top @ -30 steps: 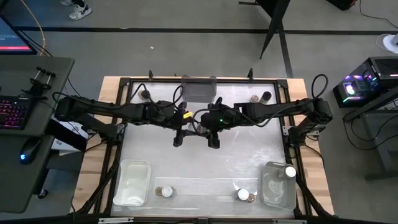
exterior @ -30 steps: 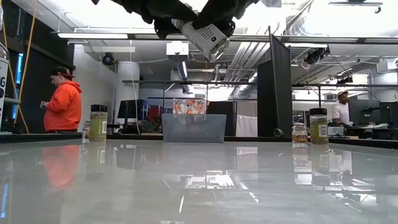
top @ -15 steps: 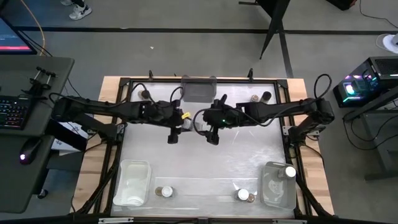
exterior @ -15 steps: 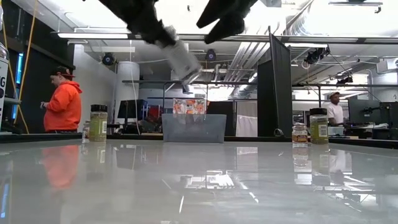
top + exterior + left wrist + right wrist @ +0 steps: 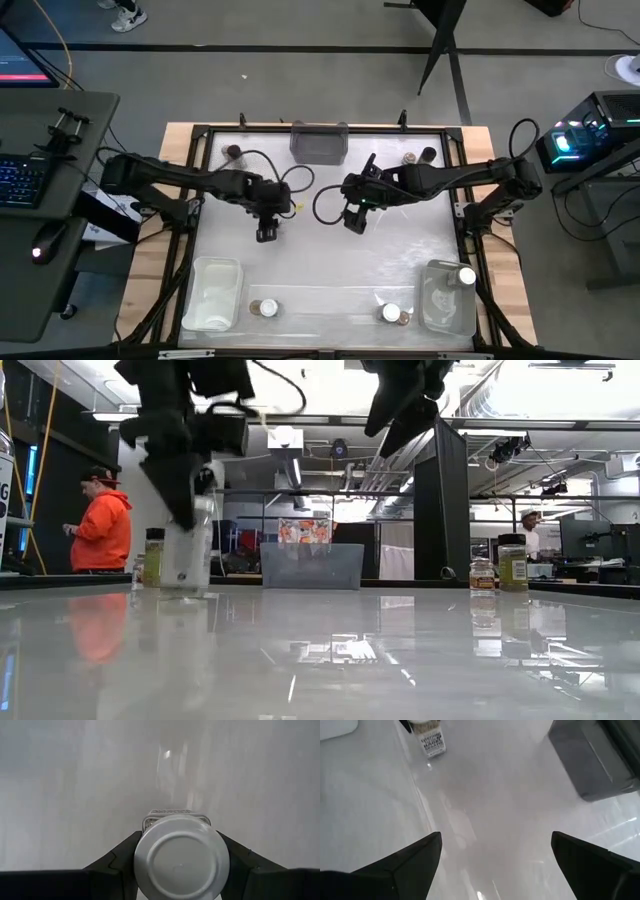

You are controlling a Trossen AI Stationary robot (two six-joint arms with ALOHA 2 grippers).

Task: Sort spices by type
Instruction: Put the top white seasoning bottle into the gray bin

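White-lidded and clear-bodied, a spice jar (image 5: pixel 181 857) sits pinched between the two fingers of the left hand (image 5: pixel 267 229), which hangs over the left half of the worktop (image 5: pixel 400 262) – in the low view the jar (image 5: pixel 188 550) stands upright with its base at or just above the glossy surface; contact cannot be told. The right hand (image 5: pixel 357 217) hovers near the middle of the worktop, towards the far edge, its fingers (image 5: pixel 405 862) spread wide with nothing between them.

The other jars lie scattered along the edges. One dark-topped jar (image 5: pixel 233 152) stands by the far left corner, and two more (image 5: pixel 418 157) stand close together by the far right corner. At the near edge a brown-topped jar (image 5: pixel 262 308) stands just beside a clear bin (image 5: pixel 214 293) in the near left corner. A white-lidded jar with a brown one touching it (image 5: pixel 395 314) stands just beside a second bin (image 5: pixel 447 297) in the near right corner – that bin holds one white-lidded jar (image 5: pixel 466 275). A grey bin (image 5: pixel 319 141) rests at the middle of the far edge.

Beyond the worktop, the low view shows a person in an orange hooded top (image 5: pixel 100 525)
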